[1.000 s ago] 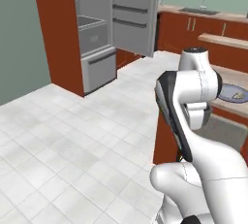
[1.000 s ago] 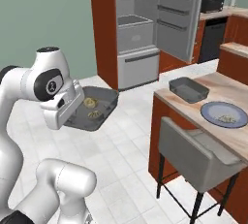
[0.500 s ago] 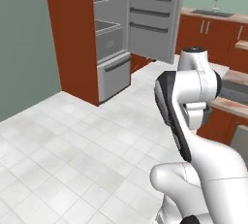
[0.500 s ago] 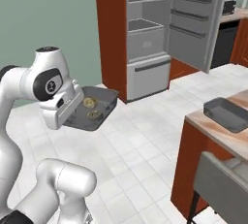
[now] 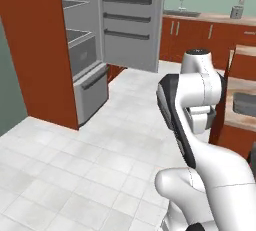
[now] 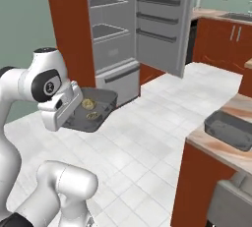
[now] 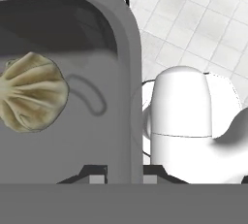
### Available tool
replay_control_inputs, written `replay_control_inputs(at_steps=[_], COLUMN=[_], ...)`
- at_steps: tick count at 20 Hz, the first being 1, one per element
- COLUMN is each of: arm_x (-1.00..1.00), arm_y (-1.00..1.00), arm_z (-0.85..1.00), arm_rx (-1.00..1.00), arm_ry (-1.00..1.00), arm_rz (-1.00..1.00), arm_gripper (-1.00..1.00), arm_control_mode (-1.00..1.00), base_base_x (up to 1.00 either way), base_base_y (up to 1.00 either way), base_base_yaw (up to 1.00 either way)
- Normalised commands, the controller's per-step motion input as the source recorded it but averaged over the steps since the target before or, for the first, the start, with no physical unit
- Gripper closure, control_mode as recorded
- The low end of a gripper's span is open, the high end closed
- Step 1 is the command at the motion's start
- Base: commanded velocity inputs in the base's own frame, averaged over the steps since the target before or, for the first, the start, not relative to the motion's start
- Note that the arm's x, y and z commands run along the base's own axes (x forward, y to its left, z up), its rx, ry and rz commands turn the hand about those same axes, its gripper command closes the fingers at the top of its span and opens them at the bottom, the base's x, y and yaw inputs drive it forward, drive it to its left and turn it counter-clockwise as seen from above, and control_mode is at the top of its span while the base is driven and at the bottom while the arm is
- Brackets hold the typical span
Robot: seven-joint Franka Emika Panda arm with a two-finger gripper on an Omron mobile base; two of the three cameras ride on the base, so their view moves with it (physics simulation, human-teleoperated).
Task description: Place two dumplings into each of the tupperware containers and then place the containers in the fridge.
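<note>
Open fridge (image 6: 123, 29), tan dumplings (image 6: 88, 104) (pleated)

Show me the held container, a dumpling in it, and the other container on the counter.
held container (image 6: 107, 99), right base view, far wall.
dumpling (image 7: 32, 93), hand view, pleated top.
other container (image 6: 229, 129), right base view, near wall.

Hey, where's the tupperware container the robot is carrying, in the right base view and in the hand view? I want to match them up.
Right base view: the carried tupperware container is left of centre, held out from the arm, in front of the open fridge.
Hand view: it takes up the left half, its rounded wall running down the middle.
Shared landmark: a tan dumpling lying inside it.
</note>
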Motion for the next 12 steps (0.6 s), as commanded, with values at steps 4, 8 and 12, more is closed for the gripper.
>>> replay_control_inputs(at_steps=[4,8,12], arm_x=[0.0,0.0,0.0], arm_y=[0.0,0.0,0.0], arm_z=[0.0,0.0,0.0], arm_rx=[0.0,0.0,0.0], arm_ry=[0.0,0.0,0.0], arm_rz=[0.0,0.0,0.0], arm_gripper=[1.0,1.0,1.0], arm_control_mode=[1.0,1.0,1.0], base_base_x=[0.99,1.0,1.0], base_base_y=[0.42,0.52,0.49], base_base_yaw=[-0.53,-0.48,-0.41])
